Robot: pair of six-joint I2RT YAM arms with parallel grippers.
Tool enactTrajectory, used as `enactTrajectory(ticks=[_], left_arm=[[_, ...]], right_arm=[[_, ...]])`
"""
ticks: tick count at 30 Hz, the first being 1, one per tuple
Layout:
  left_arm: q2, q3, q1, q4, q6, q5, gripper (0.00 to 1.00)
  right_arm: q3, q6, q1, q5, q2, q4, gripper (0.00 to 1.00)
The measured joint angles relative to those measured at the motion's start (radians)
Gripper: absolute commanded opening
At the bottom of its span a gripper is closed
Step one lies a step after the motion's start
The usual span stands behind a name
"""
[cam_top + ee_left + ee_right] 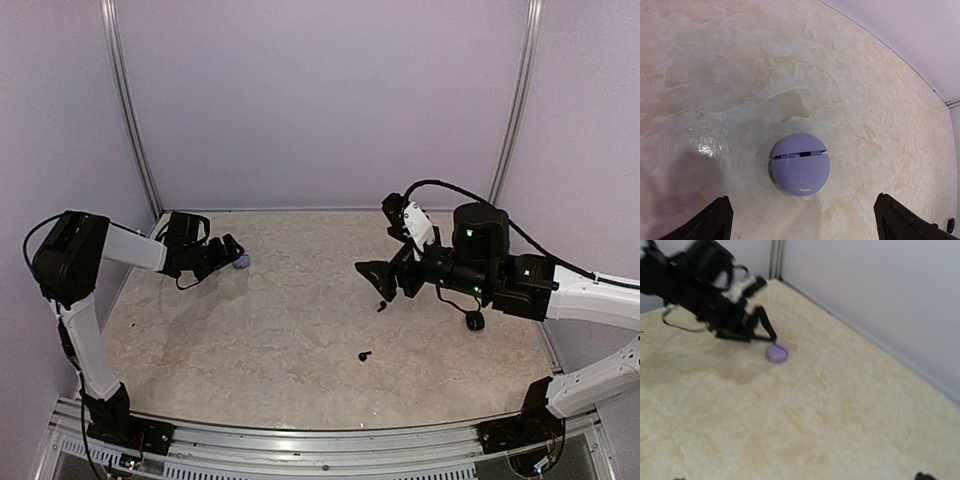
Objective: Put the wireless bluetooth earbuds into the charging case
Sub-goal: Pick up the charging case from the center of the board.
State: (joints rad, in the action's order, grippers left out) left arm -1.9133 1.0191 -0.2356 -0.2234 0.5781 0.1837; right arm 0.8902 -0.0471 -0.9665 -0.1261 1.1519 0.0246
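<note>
Lilac charging case [800,167], lid ajar, seam crosswise, left tool [802,200] spread

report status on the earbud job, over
Both open, empty: left hand at round lilac charging case, lid ajar, no contact. Loose on beige table: two small black stemmed earbuds, nearer right hand. Nothing in the way.

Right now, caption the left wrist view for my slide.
Lilac charging case, lid slightly ajar, lies on the marbled table just ahead of the open left gripper.
</note>
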Motion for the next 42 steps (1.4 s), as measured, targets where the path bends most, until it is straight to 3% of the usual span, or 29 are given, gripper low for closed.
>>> enactTrajectory(ticks=[9, 14, 19, 26, 32, 42], left_arm=[[0.227, -0.058, -0.121, 0.018, -0.112, -0.18, 0.99], [0.443, -0.182, -0.219, -0.089, -0.166, -0.261, 0.99], [0.59, -0.26, -0.242, -0.188, -0.196, -0.304, 0.99], [0.645, -0.311, -0.308, -0.266, -0.256, -0.338, 0.99], [0.707, -0.363, -0.375, -0.288, -0.303, -0.414, 0.99], [0.675, -0.36, -0.427, -0.309, -0.348, -0.44, 0.99]], right_arm=[[0.001, 0.105, 0.131, 0.076, 0.0, -0.118, 1.0], [0.001, 0.185, 0.241, 0.098, -0.001, -0.21, 1.0], [-0.031, 0.272, 0.408, 0.108, -0.025, -0.295, 1.0], [-0.123, 0.368, 0.563, 0.105, -0.031, -0.384, 1.0], [-0.205, 0.444, 0.59, 0.061, 0.017, -0.415, 0.99], [-0.287, 0.504, 0.68, 0.023, 0.108, -0.402, 0.96]])
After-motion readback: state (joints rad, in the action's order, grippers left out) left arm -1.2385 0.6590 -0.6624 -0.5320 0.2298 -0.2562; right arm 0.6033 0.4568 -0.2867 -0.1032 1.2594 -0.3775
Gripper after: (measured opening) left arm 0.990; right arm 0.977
